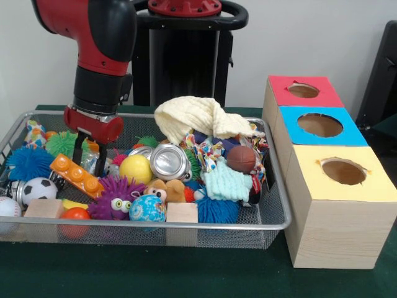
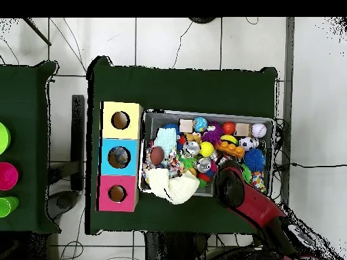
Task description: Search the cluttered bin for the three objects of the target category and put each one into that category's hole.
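Currently the gripper [image 1: 90, 154] is lowered into the left part of the wire bin [image 1: 273, 218], its fingers spread, holding nothing, just behind the orange brick [image 1: 77, 176]. Clutter fills the bin. Three holed boxes, red [image 1: 303, 90], blue [image 1: 320, 125], yellow [image 1: 343, 171], stand beside it.

The gripper [image 1: 91, 154] sinks among toys, its fingertips buried beside the orange brick [image 1: 76, 176]; overhead, the arm [image 2: 252, 202] covers it entirely. Left of it, a baseball [image 1: 7, 207] is cropped.
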{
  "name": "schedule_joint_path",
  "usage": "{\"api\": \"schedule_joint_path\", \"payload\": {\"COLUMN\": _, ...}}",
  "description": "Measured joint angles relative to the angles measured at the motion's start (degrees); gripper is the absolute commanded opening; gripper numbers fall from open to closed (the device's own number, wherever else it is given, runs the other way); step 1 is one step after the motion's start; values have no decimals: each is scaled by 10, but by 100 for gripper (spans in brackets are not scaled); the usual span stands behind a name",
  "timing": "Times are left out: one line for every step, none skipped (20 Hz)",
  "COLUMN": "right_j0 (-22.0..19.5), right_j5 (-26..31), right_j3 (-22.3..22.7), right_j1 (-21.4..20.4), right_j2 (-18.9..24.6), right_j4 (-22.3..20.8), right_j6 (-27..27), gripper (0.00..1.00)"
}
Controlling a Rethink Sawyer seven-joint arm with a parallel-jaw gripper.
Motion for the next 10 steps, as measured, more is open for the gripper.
{"api": "schedule_joint_path", "payload": {"right_j0": 0, "right_j5": 0, "right_j3": 0, "right_j1": 0, "right_j2": 0, "right_j4": 0, "right_j6": 0, "gripper": 100}}
{"api": "schedule_joint_path", "payload": {"right_j0": 1, "right_j5": 0, "right_j3": 0, "right_j1": 0, "right_j2": 0, "right_j4": 0, "right_j6": 0, "gripper": 100}}
{"api": "schedule_joint_path", "payload": {"right_j0": 2, "right_j5": 0, "right_j3": 0, "right_j1": 0, "right_j2": 0, "right_j4": 0, "right_j6": 0, "gripper": 100}}
{"api": "schedule_joint_path", "payload": {"right_j0": 3, "right_j5": 0, "right_j3": 0, "right_j1": 0, "right_j2": 0, "right_j4": 0, "right_j6": 0, "gripper": 100}}
{"api": "schedule_joint_path", "payload": {"right_j0": 4, "right_j5": 0, "right_j3": 0, "right_j1": 0, "right_j2": 0, "right_j4": 0, "right_j6": 0, "gripper": 100}}
{"api": "schedule_joint_path", "payload": {"right_j0": 7, "right_j5": 0, "right_j3": 0, "right_j1": -1, "right_j2": 0, "right_j4": 0, "right_j6": 0, "gripper": 100}}
{"api": "schedule_joint_path", "payload": {"right_j0": 9, "right_j5": 0, "right_j3": 0, "right_j1": -2, "right_j2": 0, "right_j4": 0, "right_j6": 0, "gripper": 100}}
{"api": "schedule_joint_path", "payload": {"right_j0": 11, "right_j5": 0, "right_j3": 0, "right_j1": -3, "right_j2": 0, "right_j4": 0, "right_j6": 0, "gripper": 100}}
{"api": "schedule_joint_path", "payload": {"right_j0": 12, "right_j5": 0, "right_j3": 0, "right_j1": -3, "right_j2": 0, "right_j4": 0, "right_j6": 0, "gripper": 100}}
{"api": "schedule_joint_path", "payload": {"right_j0": 13, "right_j5": 0, "right_j3": 0, "right_j1": -5, "right_j2": 0, "right_j4": 0, "right_j6": 0, "gripper": 100}}
